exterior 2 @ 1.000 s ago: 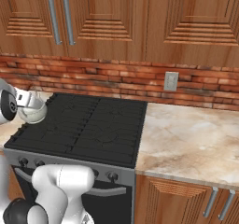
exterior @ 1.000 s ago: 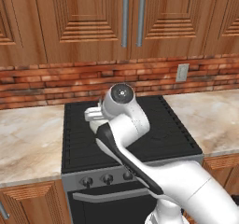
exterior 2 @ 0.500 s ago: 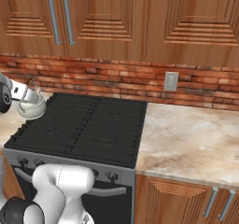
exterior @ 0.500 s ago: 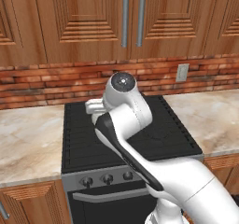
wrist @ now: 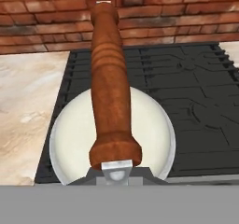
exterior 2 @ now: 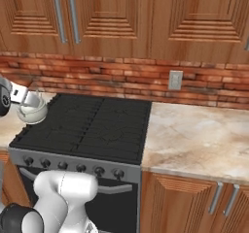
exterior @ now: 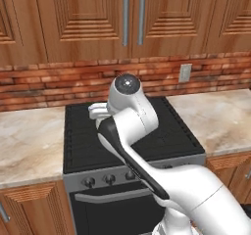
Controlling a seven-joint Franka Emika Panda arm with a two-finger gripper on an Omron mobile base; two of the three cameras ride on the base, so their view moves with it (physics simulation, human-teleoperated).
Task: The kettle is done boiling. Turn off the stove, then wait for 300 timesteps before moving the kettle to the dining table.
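Note:
The cream-white kettle [exterior 2: 32, 112] hangs by its arched handle from my gripper [exterior 2: 29, 98], which is shut on the reddish-brown wooden grip [wrist: 108, 78]. It sits over the left edge of the black stove [exterior 2: 97, 125], partly above the counter beside it. The hand view looks straight down the grip onto the round kettle body [wrist: 74, 139], with the stove grates [wrist: 196, 101] to the right. In the left base view my arm covers the kettle above the stove [exterior: 181, 131]. The row of knobs [exterior 2: 80, 168] runs along the stove's front panel. The dining table is out of view.
Beige marbled counters flank the stove, at left [exterior: 29, 141] and right [exterior 2: 199, 140]. A brick backsplash [exterior 2: 121, 76] with a wall outlet [exterior 2: 175, 79] runs behind. Wooden wall cabinets [exterior: 132, 18] hang above. The oven door handle [exterior: 112, 195] is below the knobs.
My arm's upper joint has risen and drawn slightly back. The kettle stays in the grip near the stove's left edge, with only a small shift.

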